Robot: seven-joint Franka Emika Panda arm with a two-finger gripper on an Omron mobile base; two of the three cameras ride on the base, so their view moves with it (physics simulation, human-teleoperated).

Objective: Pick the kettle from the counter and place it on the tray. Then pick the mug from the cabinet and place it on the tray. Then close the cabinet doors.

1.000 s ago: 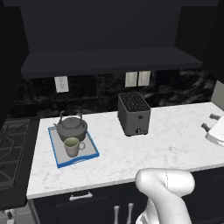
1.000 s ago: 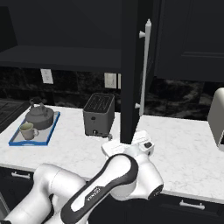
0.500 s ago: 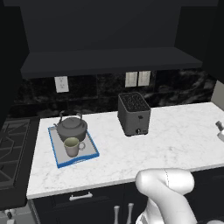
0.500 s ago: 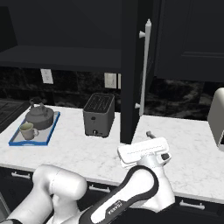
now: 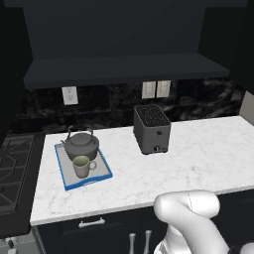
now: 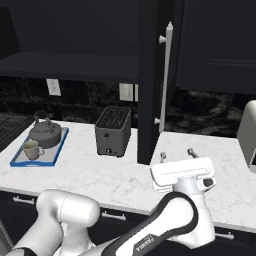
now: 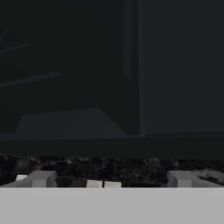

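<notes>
The dark grey kettle (image 5: 82,144) (image 6: 45,132) and the beige mug (image 5: 82,166) (image 6: 31,148) both stand on the blue-rimmed tray (image 5: 67,179) (image 6: 17,161) at the left of the white counter (image 5: 198,154) (image 6: 100,175). Above it the cabinet (image 5: 124,69) is open, its dark shelf bare. One cabinet door (image 6: 148,75) stands open, edge-on, with its silver handle (image 6: 166,75). My gripper (image 6: 177,154) (image 7: 111,179) is open and holds nothing. It hovers over the counter right of that door, below the handle, fingers (image 6: 191,151) pointing up toward the cabinet.
A boxy dark toaster (image 5: 152,129) (image 6: 113,131) stands mid-counter between tray and door. A pale appliance (image 6: 247,135) sits at the far right. A stove (image 5: 12,168) borders the counter's left end. Wall outlets (image 5: 156,89) are on the backsplash.
My hand has swung to the right, leaving the left base view, and now sits right of the open door with its fingers turned upward. Kettle, mug and tray have not moved.
</notes>
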